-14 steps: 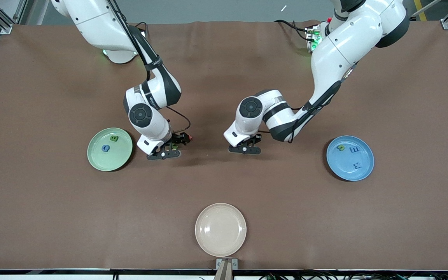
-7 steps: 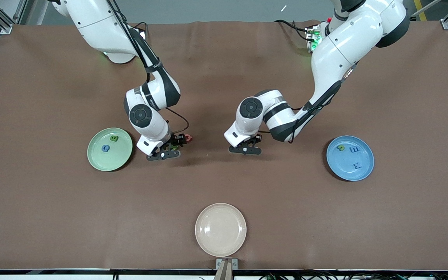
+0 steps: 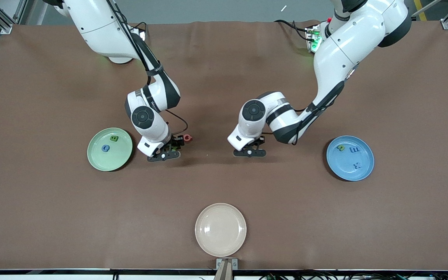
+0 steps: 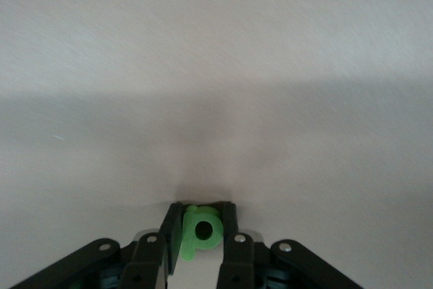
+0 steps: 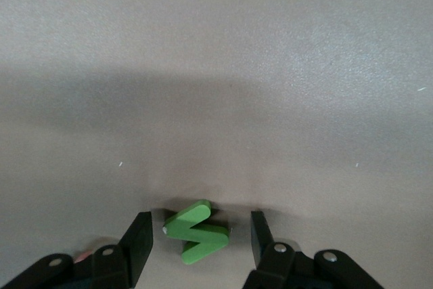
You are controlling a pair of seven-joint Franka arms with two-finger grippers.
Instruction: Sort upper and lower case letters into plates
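A green zigzag letter [image 5: 196,232] is lying flat on the desk [image 3: 224,77] between the right gripper [image 5: 197,241]'s spread fingers [image 5: 138,240], its long axis slanting across the gap, touching neither. A pinkish red letter [image 3: 187,137] is lying just beside it, toward the left arm's end. The left gripper [image 4: 199,229] is pinching a green looped letter [image 4: 201,231] over mid-desk, well apart from the blue plate [image 3: 367,168] and the mint green plate [image 3: 96,160].

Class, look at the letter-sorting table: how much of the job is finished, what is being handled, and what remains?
Done: two letters lie in the green plate, three in the blue plate. In hand: the left gripper is shut on a green letter; the right gripper straddles a green zigzag letter on the table, fingers not yet touching it. Left: those two, plus the red letter beside the right gripper. The beige plate holds nothing.
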